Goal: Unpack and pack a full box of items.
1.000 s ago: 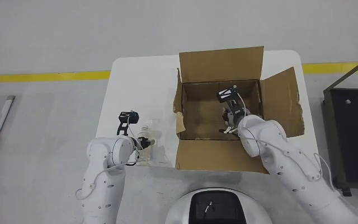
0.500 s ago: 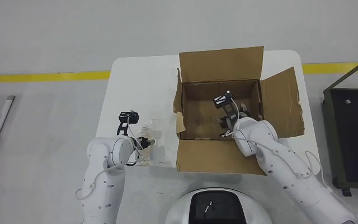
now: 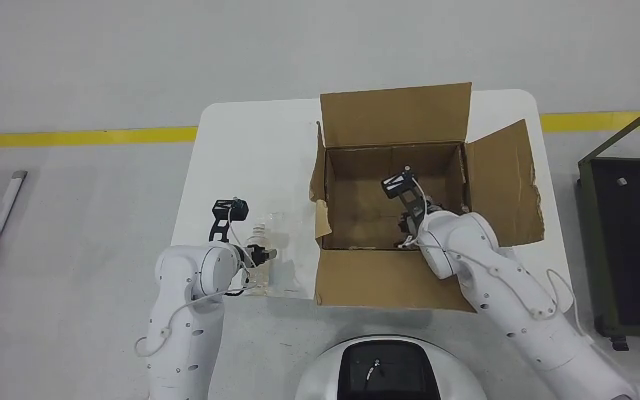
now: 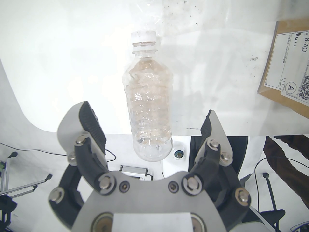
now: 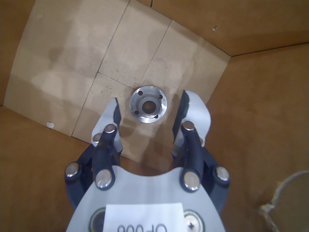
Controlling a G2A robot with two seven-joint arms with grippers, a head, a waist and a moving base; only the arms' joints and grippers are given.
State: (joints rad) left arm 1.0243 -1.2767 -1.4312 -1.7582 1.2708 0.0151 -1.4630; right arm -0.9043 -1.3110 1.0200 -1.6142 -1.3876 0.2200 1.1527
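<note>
My left claw [image 4: 148, 114] sat released around a clear, white-capped bottle [image 4: 147, 92]. My right claw [image 5: 149, 99] hung released over a metal flange [image 5: 148, 108] inside the white-labelled box [image 3: 395, 115].

Right end effector [image 5: 149, 97] has shifted mainly downward inside the cardboard box [image 3: 345, 200]. Most of this displacement occurred early, with marginal movement since.

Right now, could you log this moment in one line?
left gripper open by bottle | right gripper open over metal ring in box
</note>
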